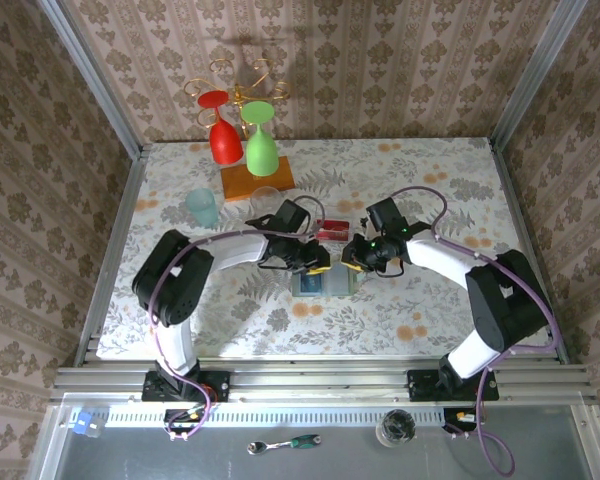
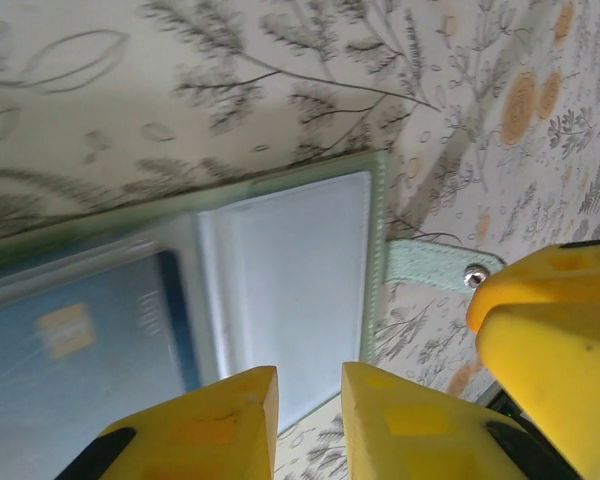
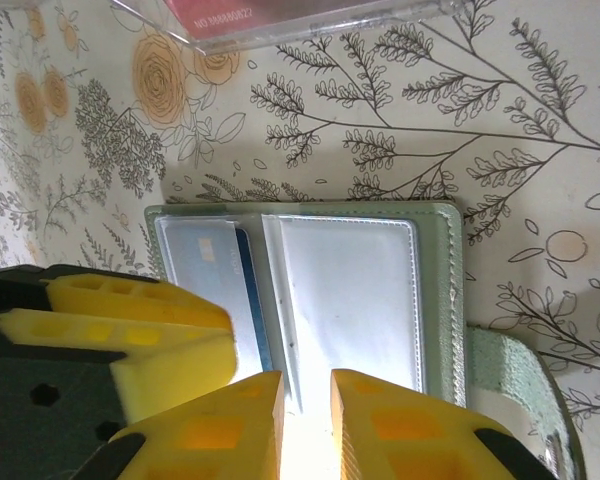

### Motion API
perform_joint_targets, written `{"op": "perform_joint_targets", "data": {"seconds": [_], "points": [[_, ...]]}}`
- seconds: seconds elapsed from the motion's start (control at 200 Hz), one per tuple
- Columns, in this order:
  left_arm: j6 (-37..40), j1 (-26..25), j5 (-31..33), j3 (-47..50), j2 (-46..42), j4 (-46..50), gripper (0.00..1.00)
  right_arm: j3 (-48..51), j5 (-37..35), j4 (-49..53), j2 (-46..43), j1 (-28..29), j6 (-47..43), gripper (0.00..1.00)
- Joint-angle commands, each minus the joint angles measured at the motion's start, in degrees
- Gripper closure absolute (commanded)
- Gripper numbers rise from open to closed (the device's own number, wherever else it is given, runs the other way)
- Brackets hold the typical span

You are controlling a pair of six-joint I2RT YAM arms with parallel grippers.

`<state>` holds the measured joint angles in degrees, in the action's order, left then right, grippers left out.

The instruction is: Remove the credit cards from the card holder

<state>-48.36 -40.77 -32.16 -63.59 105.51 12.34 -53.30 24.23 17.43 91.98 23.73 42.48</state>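
On the near ledge we note a ratchet wrench (image 1: 285,443) and a glass jar (image 1: 395,428). Further in, at mid-table, the card holder (image 1: 325,284) lies open and flat on the floral table (image 1: 440,180), with both grippers meeting over it. The left gripper (image 2: 308,375) has its yellow fingers a narrow gap apart at the holder's edge; we cannot tell whether they pinch it. The right gripper (image 3: 307,380) stands likewise, with a slim gap and its grip undetermined. A blue card (image 2: 80,340) sits inside one pocket panel. The holder's strap (image 2: 430,265), with its snap, lies on the table. Just beyond the holder, red cards (image 3: 270,10) rest in a clear plastic piece (image 3: 405,8). Farther back stands a teal cup (image 1: 202,207). Nearest the far wall, a red glass (image 1: 223,140) and a green glass (image 1: 261,150) hang upside down over an orange base (image 1: 257,180).
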Motion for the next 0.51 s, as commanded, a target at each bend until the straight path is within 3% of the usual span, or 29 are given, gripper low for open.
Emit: {"op": "perform_joint_targets", "data": {"seconds": [0.0,0.5], "points": [[0.7,1.5,0.2,3.1,-3.6,-2.2,0.77,-2.3,0.9,-0.9,2.4,1.7,1.3,0.80],[0.4,7.2,-0.7,15.0,-10.0,-8.1,0.80,-10.3,-0.1,1.3,11.6,8.1,2.1,0.80]]}}
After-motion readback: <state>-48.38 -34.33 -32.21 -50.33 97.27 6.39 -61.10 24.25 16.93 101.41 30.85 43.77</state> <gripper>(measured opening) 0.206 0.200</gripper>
